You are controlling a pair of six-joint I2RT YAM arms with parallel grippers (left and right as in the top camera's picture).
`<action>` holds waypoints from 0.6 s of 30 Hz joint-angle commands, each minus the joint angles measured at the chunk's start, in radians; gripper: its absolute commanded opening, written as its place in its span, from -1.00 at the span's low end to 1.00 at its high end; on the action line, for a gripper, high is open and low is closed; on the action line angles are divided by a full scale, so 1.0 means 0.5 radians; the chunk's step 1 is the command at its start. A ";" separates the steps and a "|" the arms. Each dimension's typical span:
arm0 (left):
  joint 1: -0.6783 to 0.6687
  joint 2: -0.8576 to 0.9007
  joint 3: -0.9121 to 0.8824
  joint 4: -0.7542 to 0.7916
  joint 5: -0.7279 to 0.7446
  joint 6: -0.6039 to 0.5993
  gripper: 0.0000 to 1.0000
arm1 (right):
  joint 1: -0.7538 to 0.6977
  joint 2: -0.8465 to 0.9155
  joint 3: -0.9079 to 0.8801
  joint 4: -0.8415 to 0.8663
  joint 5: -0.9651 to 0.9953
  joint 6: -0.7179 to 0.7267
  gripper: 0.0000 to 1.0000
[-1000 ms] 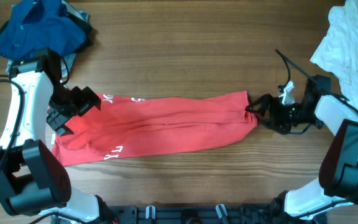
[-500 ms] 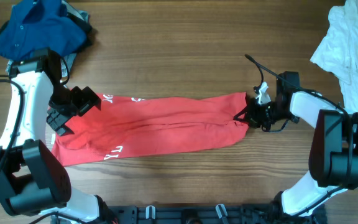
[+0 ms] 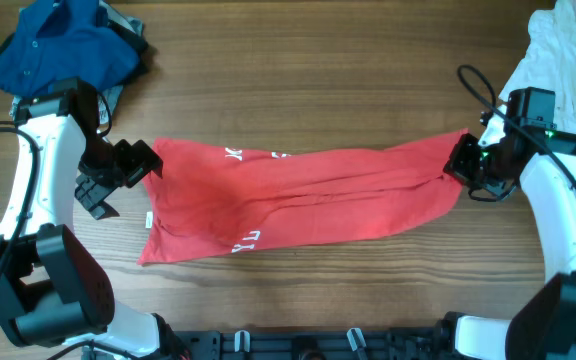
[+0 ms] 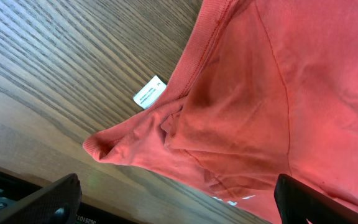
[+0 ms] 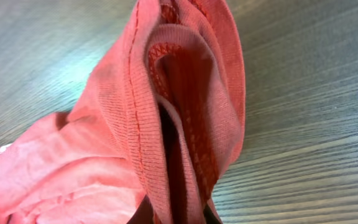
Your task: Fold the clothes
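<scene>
The red T-shirt (image 3: 308,195) lies stretched lengthwise across the middle of the table, white lettering (image 3: 246,238) showing near its front edge. My right gripper (image 3: 461,165) is shut on the shirt's right end; the right wrist view shows the bunched hem (image 5: 179,124) pinched in the gripper (image 5: 180,214). My left gripper (image 3: 143,165) hovers open over the shirt's left end, touching nothing. Its two fingertips (image 4: 48,200) frame the shirt's crumpled corner (image 4: 229,112) and white neck label (image 4: 149,93). A blue collared shirt (image 3: 63,45) lies heaped at the back left, a white garment (image 3: 558,70) at the back right.
A dark grey cloth (image 3: 128,40) peeks out beside the blue shirt. Bare wooden tabletop (image 3: 298,90) runs behind the red shirt. A black rail (image 3: 298,345) lines the near table edge between the two arm bases.
My right gripper has shut on the shirt's right end and pulled it rightward; the whole shirt slid right, its left end drawn from under the left gripper. The left arm stayed still.
</scene>
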 commanded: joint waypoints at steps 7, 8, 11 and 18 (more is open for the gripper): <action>-0.002 -0.030 0.030 -0.018 0.002 0.017 1.00 | 0.597 -0.004 -0.014 0.061 0.301 0.308 -0.91; -0.002 -0.030 0.030 -0.023 0.002 0.017 0.99 | 0.658 0.005 -0.014 0.078 0.301 0.333 -0.91; -0.002 -0.030 0.030 -0.032 0.002 0.018 1.00 | 0.832 0.075 -0.016 0.113 0.310 0.432 -0.92; -0.002 -0.030 0.030 -0.032 0.002 0.018 1.00 | 1.181 0.323 -0.018 0.287 0.316 0.638 -0.91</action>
